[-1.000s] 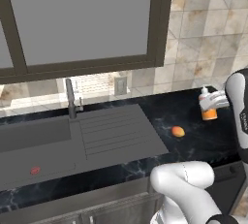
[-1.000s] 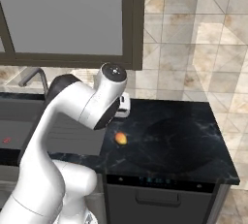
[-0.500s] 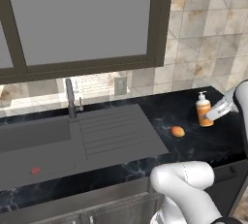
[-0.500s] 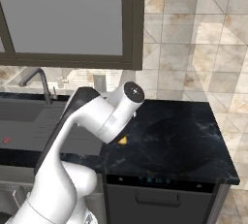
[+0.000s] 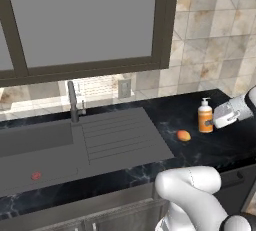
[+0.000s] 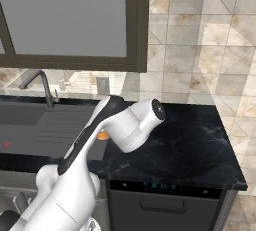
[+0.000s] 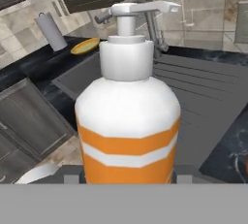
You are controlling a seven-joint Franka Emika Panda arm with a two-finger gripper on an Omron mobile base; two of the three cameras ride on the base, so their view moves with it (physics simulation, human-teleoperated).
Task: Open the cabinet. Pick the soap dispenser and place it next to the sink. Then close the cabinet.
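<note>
The soap dispenser (image 5: pixel 205 118) is a white pump bottle with orange bands. It stands upright at the right end of the black counter (image 5: pixel 150 110), right of the sink's drainboard. My gripper (image 5: pixel 213 120) reaches in from the right and is shut on it. In the hand view the soap dispenser (image 7: pixel 127 116) sits between my fingertips (image 7: pixel 183 175), with my gripper (image 7: pixel 126 177) low on its body. Whether its base touches the counter I cannot tell. The sink (image 5: pixel 30 140) lies at the left with its faucet (image 5: pixel 74 101). The cabinet (image 5: pixel 166 25) hangs above, with grey panels in dark frames.
A small orange fruit (image 5: pixel 183 135) lies on the counter just left of the dispenser. A red item (image 5: pixel 36 176) lies in the sink basin. A dark marble top takes up the counter's right end. A paper roll (image 7: pixel 51 31) and a yellow dish (image 7: pixel 85 46) stand beyond the sink.
The gripper has carried the soap dispenser down and slightly left toward the counter. My arm's elbow has swung right in the right base view.
</note>
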